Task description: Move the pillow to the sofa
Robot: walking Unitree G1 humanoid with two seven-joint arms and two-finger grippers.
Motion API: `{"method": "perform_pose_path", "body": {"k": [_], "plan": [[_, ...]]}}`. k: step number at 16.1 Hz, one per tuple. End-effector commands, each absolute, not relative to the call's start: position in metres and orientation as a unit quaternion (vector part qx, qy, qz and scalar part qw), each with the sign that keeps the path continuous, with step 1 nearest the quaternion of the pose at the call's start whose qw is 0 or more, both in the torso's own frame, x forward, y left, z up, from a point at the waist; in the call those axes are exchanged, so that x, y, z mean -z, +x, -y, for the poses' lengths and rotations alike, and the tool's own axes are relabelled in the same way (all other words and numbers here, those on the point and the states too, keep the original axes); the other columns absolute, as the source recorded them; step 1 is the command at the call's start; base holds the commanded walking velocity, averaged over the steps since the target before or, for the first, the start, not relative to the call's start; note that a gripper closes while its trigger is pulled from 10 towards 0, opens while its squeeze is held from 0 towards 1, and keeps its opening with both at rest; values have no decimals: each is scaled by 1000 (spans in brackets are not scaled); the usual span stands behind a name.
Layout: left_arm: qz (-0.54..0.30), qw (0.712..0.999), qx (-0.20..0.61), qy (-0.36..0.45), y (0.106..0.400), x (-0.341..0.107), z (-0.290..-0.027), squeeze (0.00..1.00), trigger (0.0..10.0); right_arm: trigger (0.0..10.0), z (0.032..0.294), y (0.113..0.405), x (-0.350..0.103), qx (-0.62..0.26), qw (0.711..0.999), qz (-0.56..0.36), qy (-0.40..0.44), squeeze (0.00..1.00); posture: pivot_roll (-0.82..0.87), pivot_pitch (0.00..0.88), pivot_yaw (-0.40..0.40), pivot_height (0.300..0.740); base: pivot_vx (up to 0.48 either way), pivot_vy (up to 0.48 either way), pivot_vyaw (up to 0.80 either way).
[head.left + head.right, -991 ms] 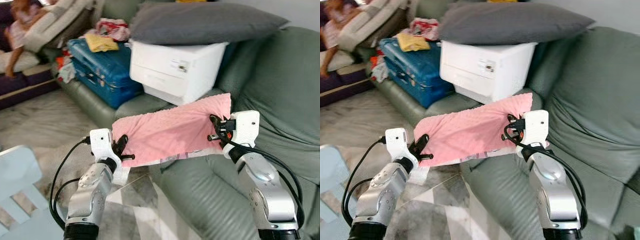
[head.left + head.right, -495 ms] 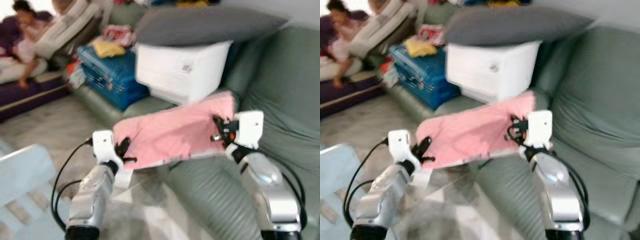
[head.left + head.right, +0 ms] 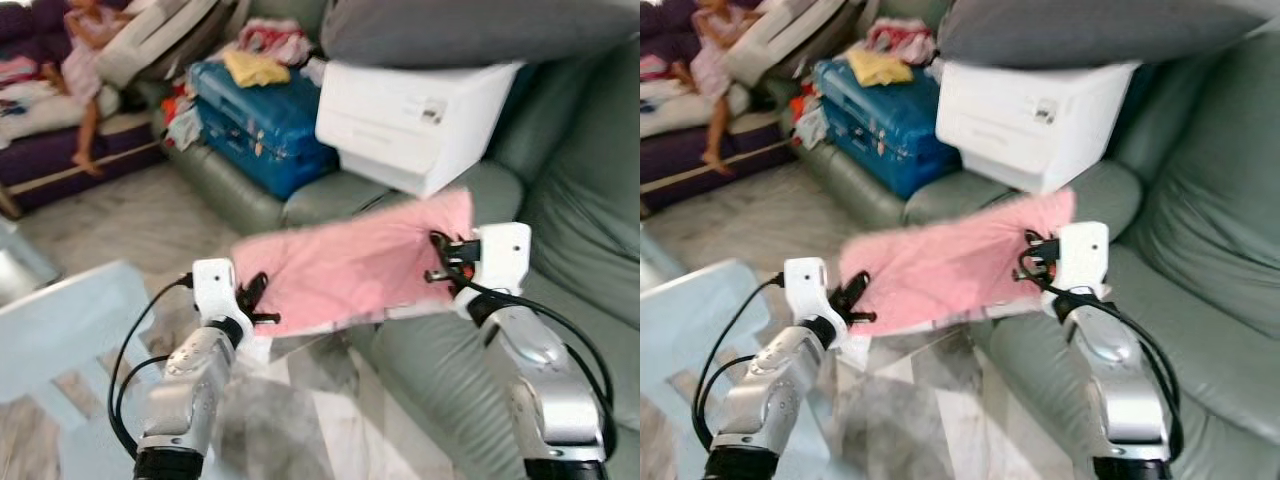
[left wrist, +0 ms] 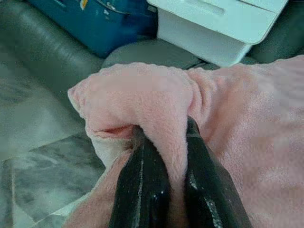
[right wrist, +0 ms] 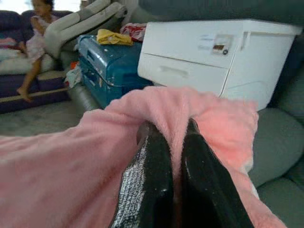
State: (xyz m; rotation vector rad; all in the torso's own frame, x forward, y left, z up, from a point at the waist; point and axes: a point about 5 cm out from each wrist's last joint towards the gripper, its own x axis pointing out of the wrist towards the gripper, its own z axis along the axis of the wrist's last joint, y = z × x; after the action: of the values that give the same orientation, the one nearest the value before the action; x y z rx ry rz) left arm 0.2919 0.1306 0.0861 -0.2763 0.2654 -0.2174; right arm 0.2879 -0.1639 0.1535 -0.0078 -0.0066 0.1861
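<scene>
A flat pink pillow (image 3: 350, 268) hangs stretched between my two grippers, in front of the green sofa (image 3: 585, 210). My left gripper (image 3: 254, 300) is shut on its near-left corner, and the black fingers (image 4: 142, 180) pinch a fold of the pink fleece (image 4: 156, 102). My right gripper (image 3: 440, 258) is shut on the far-right corner, with fingers (image 5: 154, 180) clamped on the pink fabric (image 5: 71, 166). The pillow's right end is level with the sofa's armrest (image 3: 460, 190).
A white printer (image 3: 415, 115) with a grey cushion (image 3: 470, 30) on top sits on the sofa seat, beside a blue suitcase (image 3: 260, 125) piled with clothes. A person (image 3: 85, 75) sits on a purple couch at far left. A pale blue chair (image 3: 70, 340) stands near left.
The camera has swung, shifting the whole scene to the right. Both grippers still hold the pink pillow stretched at about the same height.
</scene>
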Motion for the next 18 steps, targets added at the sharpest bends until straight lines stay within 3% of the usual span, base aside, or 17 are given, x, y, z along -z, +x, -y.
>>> {"method": "perform_pose_path", "body": {"k": [1,5,10,18], "plan": [[-125,978,106,-131,293,-90,-135,0,10000,10000,156,289,-162,-106,994,23,0,0,-180,0,18,740,0,0,0],[-126,978,108,-130,292,-89,-135,0,10000,10000,157,289,-162,-105,994,20,-1,0,-184,0,16,740,0,0,-111],[-122,979,109,-125,293,-90,-135,0,10000,10000,158,289,-162,-104,994,19,-3,0,-186,0,17,740,0,0,-800],[-76,989,80,-99,301,-100,-155,0,10000,10000,158,289,-162,-104,994,17,-3,0,-185,0,17,740,0,0,-800]]}}
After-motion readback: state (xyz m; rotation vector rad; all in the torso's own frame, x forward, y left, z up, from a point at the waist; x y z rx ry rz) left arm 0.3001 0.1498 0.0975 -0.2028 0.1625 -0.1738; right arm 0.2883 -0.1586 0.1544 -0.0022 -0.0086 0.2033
